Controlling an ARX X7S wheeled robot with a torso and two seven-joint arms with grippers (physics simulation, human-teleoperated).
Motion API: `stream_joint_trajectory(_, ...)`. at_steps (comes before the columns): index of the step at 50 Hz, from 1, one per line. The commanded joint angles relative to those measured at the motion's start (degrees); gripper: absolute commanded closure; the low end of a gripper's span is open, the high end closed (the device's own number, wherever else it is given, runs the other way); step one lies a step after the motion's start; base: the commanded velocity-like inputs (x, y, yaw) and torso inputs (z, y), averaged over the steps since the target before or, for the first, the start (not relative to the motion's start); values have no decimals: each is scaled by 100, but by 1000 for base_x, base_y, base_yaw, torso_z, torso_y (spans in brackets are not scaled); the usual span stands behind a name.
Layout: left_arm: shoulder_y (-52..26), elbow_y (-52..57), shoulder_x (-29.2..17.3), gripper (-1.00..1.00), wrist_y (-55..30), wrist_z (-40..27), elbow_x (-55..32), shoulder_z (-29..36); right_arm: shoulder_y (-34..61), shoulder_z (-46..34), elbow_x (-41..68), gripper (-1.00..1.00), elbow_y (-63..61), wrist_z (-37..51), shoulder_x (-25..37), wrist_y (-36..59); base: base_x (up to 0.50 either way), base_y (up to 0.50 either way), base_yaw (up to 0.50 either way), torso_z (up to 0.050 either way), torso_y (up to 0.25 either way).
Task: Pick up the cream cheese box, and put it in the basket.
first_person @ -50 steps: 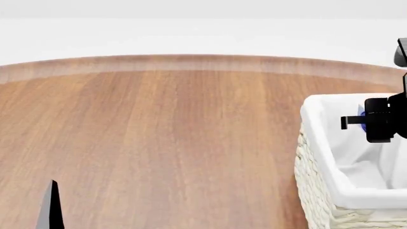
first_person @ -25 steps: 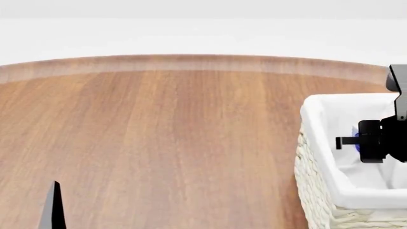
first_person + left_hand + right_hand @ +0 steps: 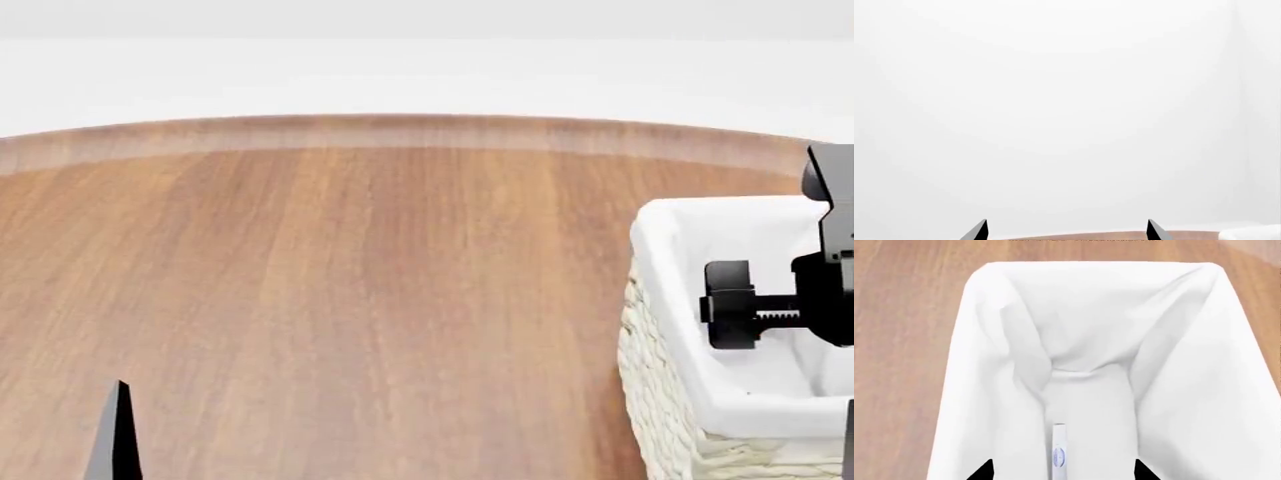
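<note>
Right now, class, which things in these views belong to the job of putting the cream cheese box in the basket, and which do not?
Belongs to the job:
cream cheese box, on edge inside the basket
basket
right gripper, over the basket, jaws apart

Not part of it:
left gripper, idle
wooden table

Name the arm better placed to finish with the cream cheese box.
Right. The right gripper hangs inside the basket, jaws spread either side of the cream cheese box standing on edge. The left gripper is far across the table.
</note>
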Motion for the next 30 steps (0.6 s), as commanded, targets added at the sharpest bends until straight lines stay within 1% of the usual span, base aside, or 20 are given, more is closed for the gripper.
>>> stream_joint_trajectory(1,-7,-14,-6,-100,12,-6,-12,18,17,171,-229,-100,-7,-45,-14,-17,0,0,0,0,0)
stream_joint_trajectory(5,-4,-11,-12,-100,24,-13,-16,11,75,249,-281,-100,-8,-5,-27,-95,0,0,0,0,0)
stream_joint_trajectory(9,-10,6,-16,-100,7,-17,-8,30,225,564,-272,-100,6,429,-22,-353,0,0,0,0,0)
stream_joint_trajectory(18,-13,-17,-12,-100,23,-14,3,70,540,891,-261,-100,-210,819,-55,-790,0,0,0,0,0)
stream_joint_trajectory(20,-17,3,-18,-100,12,-21,-10,61,455,989,-187,-100,-641,984,-5,-705,0,0,0,0,0)
stream_joint_trajectory(22,-17,-15,-20,-100,30,-22,-14,53,84,1201,38,-100,-1775,1207,151,-352,0,0,0,0,0)
stream_joint_trajectory(24,-19,-23,-22,-100,32,-19,-13,62,-162,1364,173,-100,-2428,1412,225,-176,0,0,0,0,0)
stream_joint_trajectory(25,-24,-32,-20,-100,24,-12,-4,81,-400,1504,311,-100,-2954,1538,245,-72,0,0,0,0,0)
stream_joint_trajectory(28,-33,-40,-24,-100,8,-5,1,103,-676,1586,346,-100,-3356,1761,197,-125,0,0,0,0,0)
stream_joint_trajectory(30,-48,-2,-41,-100,-31,-33,-21,58,-1056,1871,510,-100,-3898,2029,138,-291,0,0,0,0,0)
